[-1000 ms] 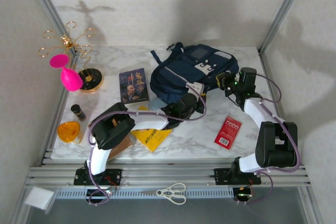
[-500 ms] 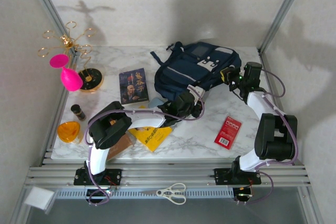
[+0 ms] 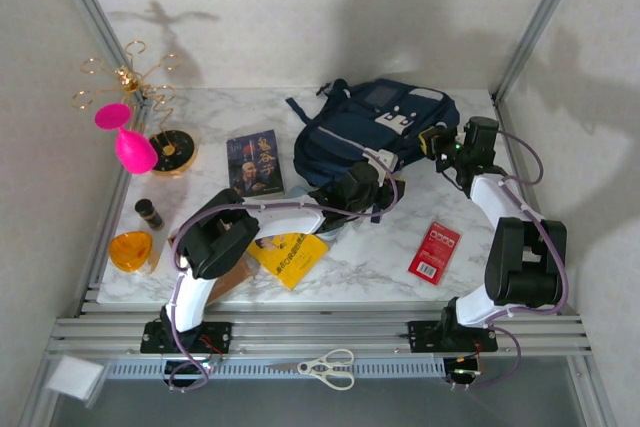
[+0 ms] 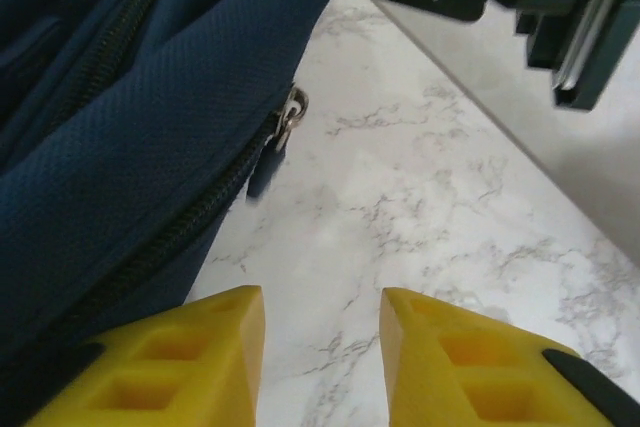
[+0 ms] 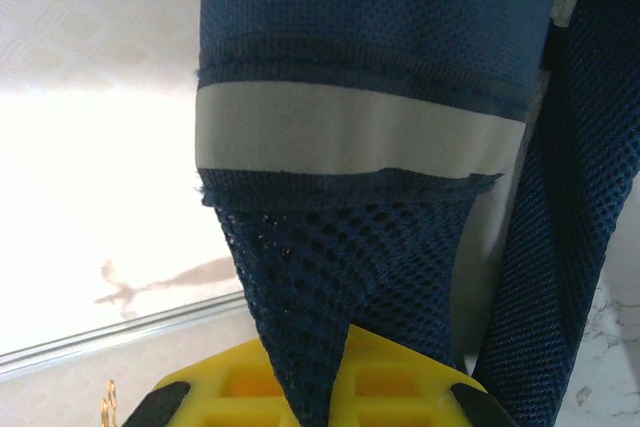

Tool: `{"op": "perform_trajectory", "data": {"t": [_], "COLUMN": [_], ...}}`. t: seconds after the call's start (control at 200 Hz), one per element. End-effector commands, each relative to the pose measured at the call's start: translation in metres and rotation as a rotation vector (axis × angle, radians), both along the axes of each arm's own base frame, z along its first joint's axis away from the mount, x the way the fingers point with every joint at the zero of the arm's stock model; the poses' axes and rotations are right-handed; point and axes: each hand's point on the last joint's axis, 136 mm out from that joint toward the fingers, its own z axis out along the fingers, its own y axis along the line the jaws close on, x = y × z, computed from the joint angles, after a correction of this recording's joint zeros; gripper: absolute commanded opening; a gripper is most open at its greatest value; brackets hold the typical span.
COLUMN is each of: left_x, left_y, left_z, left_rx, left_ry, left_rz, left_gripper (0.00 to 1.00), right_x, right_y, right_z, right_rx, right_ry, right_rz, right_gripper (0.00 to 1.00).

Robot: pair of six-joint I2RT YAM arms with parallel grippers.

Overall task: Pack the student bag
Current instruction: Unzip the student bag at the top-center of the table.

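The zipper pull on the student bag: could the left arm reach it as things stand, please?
Probably yes: the left end effector stands open just short of the zipper pull, with only bare table between.

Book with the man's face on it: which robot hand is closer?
Left. The left gripper sits at the backpack, just right of the book. The right gripper grips the backpack's right side, farther off.

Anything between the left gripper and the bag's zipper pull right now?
Nothing. In the left wrist view, the stretch of marble table between the open left gripper and the zipper pull on the student bag is bare.
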Motion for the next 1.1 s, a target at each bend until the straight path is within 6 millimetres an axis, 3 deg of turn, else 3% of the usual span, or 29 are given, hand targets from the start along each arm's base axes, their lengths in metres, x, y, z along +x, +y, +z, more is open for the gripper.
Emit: {"op": "perform_trajectory", "data": {"t": [0.0,0.195,0.33,0.556,0.666,0.966,1.097], "left_x": [0.016,0.030,0.044,0.055,0.053,0.029,0.015], "left_y": [-0.005,-0.018,-0.020,-0.017,-0.012,0.004,0.021], "left_z": [0.009,0.014,0.018,0.028,0.025,0.023,0.007], "left_rx": [-0.052,-0.084,-0.119,-0.186,-0.177,-0.161,-0.099], "left_ry": [-0.012,-0.045,-0.059,-0.070,-0.062,0.000,0.043], "left_rz": [0.044,0.061,0.124,0.190,0.199,0.162,0.159], "left_gripper": [0.39,0.45,0.39,0.13,0.00,0.00,0.00], "right_x": [0.004,0.003,0.000,-0.002,-0.001,0.011,0.017], "right_y": [0.003,0.009,0.012,0.011,0.010,-0.005,-0.017], "right_z": [0.045,0.038,0.036,0.036,0.038,0.038,0.039], "right_rx": [0.001,0.009,0.008,0.006,-0.002,-0.023,-0.026], "right_ry": [-0.146,-0.134,-0.130,-0.127,-0.132,-0.127,-0.130], "right_rz": [0.001,0.010,0.009,-0.007,-0.010,-0.032,-0.040], "right_gripper": [0.00,0.00,0.00,0.00,0.00,0.00,0.00]}}
